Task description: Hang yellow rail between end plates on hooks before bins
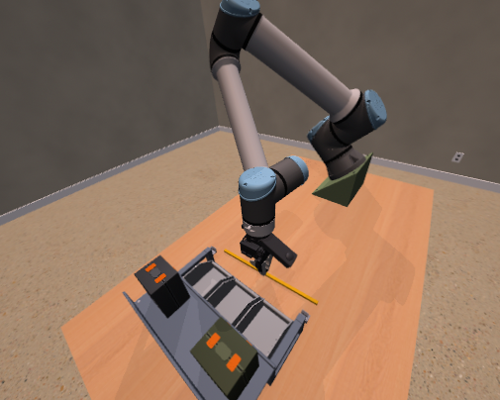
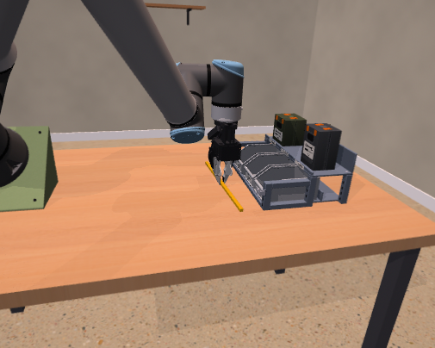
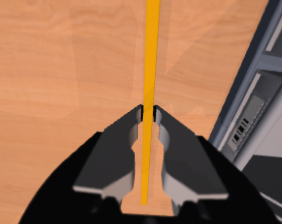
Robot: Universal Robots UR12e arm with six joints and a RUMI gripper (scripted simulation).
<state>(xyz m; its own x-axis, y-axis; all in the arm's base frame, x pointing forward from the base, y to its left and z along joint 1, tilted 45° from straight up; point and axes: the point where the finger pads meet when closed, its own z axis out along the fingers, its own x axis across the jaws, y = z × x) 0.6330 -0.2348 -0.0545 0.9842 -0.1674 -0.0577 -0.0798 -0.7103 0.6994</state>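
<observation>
The yellow rail is long and thin. It lies on or just above the table, in front of the bins and roughly along their row. My gripper points down and is shut on the rail near its middle, one fingertip against each side. One hook is at one front corner of the bin rack, and the other hook is at the opposite front corner. Their end plates are too small to make out clearly.
A black box and an olive box stand on the rack's raised shelf behind the bins. The rack's frame is close beside the rail, at the right in the wrist view. The green arm base is on the table's other side.
</observation>
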